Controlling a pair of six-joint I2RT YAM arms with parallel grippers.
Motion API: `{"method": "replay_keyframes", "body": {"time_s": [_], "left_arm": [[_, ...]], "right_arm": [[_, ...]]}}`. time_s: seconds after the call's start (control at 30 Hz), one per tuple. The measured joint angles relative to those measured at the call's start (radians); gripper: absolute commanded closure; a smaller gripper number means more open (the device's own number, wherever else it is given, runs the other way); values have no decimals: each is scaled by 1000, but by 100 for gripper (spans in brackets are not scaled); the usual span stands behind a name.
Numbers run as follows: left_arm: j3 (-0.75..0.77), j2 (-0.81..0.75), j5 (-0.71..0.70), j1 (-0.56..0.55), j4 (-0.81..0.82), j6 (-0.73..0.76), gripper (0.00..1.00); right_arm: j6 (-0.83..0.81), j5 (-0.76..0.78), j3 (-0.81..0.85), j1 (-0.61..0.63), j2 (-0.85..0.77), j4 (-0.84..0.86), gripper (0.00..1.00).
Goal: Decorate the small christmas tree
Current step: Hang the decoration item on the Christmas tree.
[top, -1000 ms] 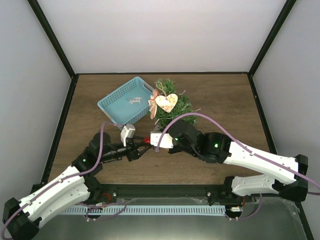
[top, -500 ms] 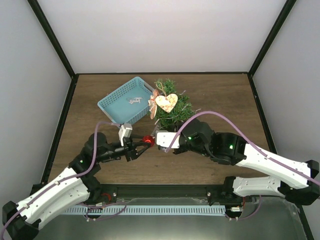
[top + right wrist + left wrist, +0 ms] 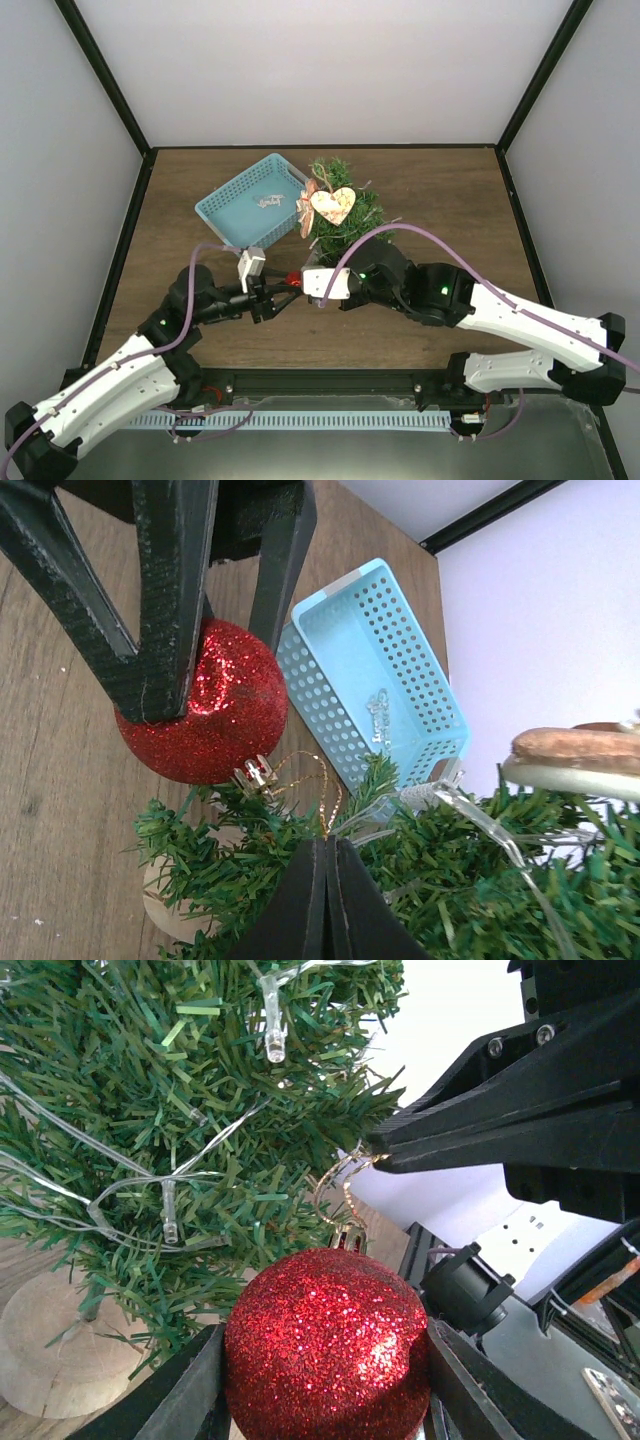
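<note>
The small christmas tree [image 3: 340,212] stands mid-table with a wooden heart [image 3: 333,205] and light strings on it; its needles fill the left wrist view [image 3: 170,1110] and show in the right wrist view [image 3: 480,870]. My left gripper [image 3: 283,294] is shut on a red glitter ball [image 3: 325,1350], just in front of the tree's base. My right gripper [image 3: 327,848] is shut on the ball's gold hanging loop [image 3: 318,790], right beside the ball [image 3: 205,715] at the lower branches. The two grippers meet at the ball [image 3: 294,279].
A light-blue plastic basket [image 3: 250,202] sits left of the tree, with a small silvery ornament [image 3: 268,201] inside. The tree's round pale base [image 3: 55,1345] rests on the wooden table [image 3: 440,200]. Black frame posts and white walls surround the table.
The right gripper has moved only slightly and is still shut on the ball's loop beside the left gripper. The left gripper holds the ball in nearly the same spot.
</note>
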Motion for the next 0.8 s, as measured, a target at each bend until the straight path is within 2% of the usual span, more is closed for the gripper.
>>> {"method": "replay_keyframes", "body": {"time_s": [0.4,0.57,0.8], "left_arm": [[43,-1,-50,0,-72,27,62],[97,-26,-56,0,-89,29,62],[144,-39,-39,0,-77,37,62]], "right_arm": [[-36,35,28,0,22,-21,99],[-54,2,126,0,26,-6,99],[-70,-60,143,0,-11,32,99]]}}
